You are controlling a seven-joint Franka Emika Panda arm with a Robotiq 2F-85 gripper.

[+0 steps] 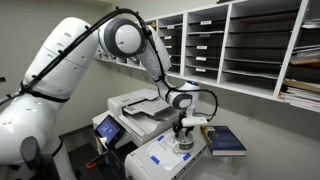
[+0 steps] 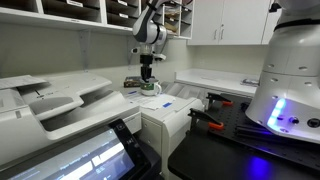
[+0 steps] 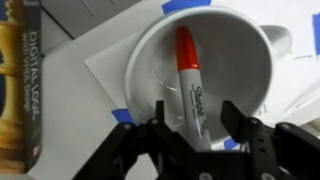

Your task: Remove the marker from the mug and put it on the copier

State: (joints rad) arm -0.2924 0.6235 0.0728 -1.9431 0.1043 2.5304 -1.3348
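In the wrist view a white mug (image 3: 245, 45) stands on white paper, seen from straight above. A grey marker (image 3: 189, 85) with a red cap leans inside it. My gripper (image 3: 196, 112) is open, with one finger on each side of the marker's lower end and not touching it. In both exterior views the gripper (image 1: 183, 128) (image 2: 148, 74) hangs just above the mug (image 1: 185, 144) (image 2: 151, 89), which stands on a low white machine. The marker is too small to see there. The copier (image 1: 140, 104) (image 2: 60, 95) stands beside that machine.
A blue book (image 1: 226, 140) (image 3: 20, 85) lies next to the mug. The mug's paper is held with blue tape (image 3: 122, 110). The low white machine (image 1: 165, 158) (image 2: 172, 108) stands between copier and counter. Wall shelves (image 1: 250, 45) hold paper trays.
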